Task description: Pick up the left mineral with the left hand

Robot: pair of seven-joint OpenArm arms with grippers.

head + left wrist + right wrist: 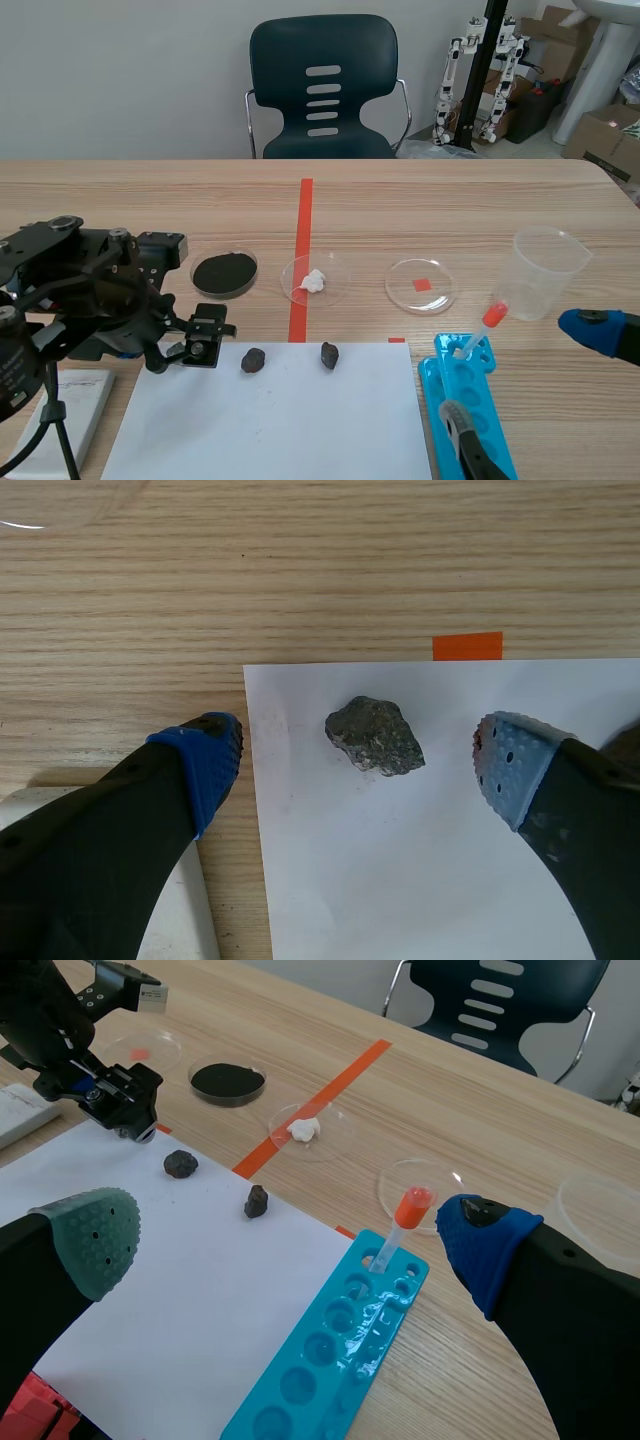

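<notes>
**Two-arm workstation, seen from between the arms and from both wrists.** The left mineral (253,360), a dark grey lump, is laid on a white paper sheet (300,420). It lies just inside the sheet's far edge and close to its far left corner, and bare paper is left around it on every side. The right mineral (329,355) is placed at 3 o'clock from it, apart, along the same edge.

The left end effector (357,758) is held partly open and nothing is gripped. In the left wrist view the left mineral is framed between the two blue pads (205,765), with a clear gap to each. One pad is seen over bare wood just outside the sheet's left edge, the other over the paper. An orange tape square (467,646) is seen just beyond the sheet's far edge. In the scene view the left arm is stationed at 9 o'clock from the left mineral.

At 12 o'clock from the sheet, three shallow dishes are set in a row on the counter (150,200):
- one with black powder (224,273);
- one with a white lump (314,280);
- one over an orange mark (421,285).

A clear beaker (545,270) is found at 3 o'clock from the row. A blue well tray (465,410) bearing an orange-capped dropper (480,330) is laid just beside the sheet's right edge. The right end effector (290,1240) is spread wide and likewise empty, well apart from both minerals.
</notes>
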